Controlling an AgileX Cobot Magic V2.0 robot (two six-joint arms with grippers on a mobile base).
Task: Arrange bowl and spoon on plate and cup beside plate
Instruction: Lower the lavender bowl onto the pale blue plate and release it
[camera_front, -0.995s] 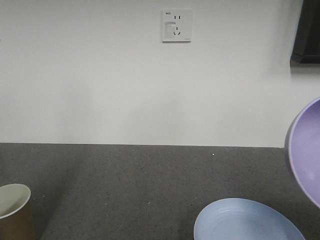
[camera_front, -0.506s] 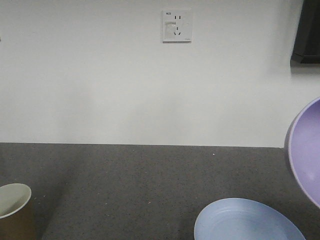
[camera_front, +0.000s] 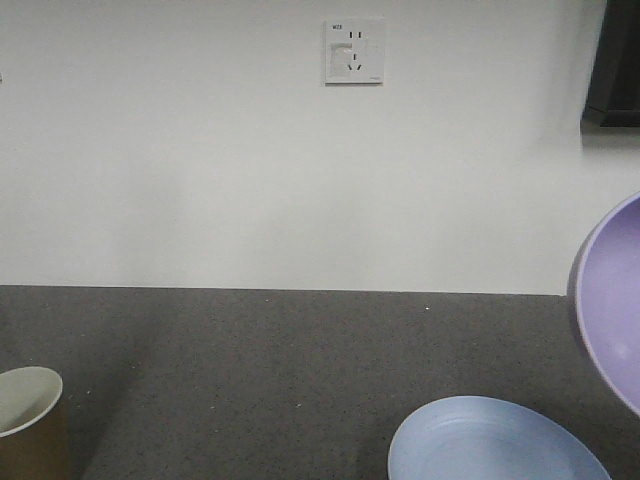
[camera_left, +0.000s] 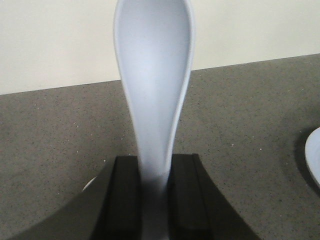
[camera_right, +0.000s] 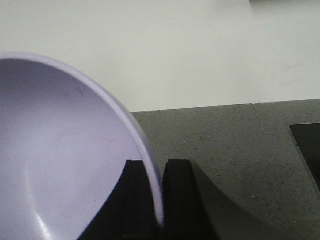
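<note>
Right hand (camera_right: 152, 166) first: it's clamped on the rim of the bowl (camera_right: 60, 150), one finger inside the lip and one outside. The bowl hangs in the air, tipped steeply on edge, with its open side facing back toward the camera, not up.

From there the plate (camera_front: 490, 445) sits flat on the surface (camera_front: 280, 360), below the bowl and to its left. So for me the coming move turns on going down and left, and levelling the bowl so its base meets the plate. The right arm looks like the nearer one for that.

Left hand (camera_left: 156, 164) is closed on the handle of the spoon (camera_left: 152, 75). The spoon's long axis runs straight out from the hand toward the wall, scoop end farthest away, hollow side facing the wrist cam. A sliver of plate shows at the right edge of that view, so the plate is off to this hand's right.

The cup (camera_front: 25, 410) stands upright at the far left, well apart from the plate, nothing touching it.
</note>
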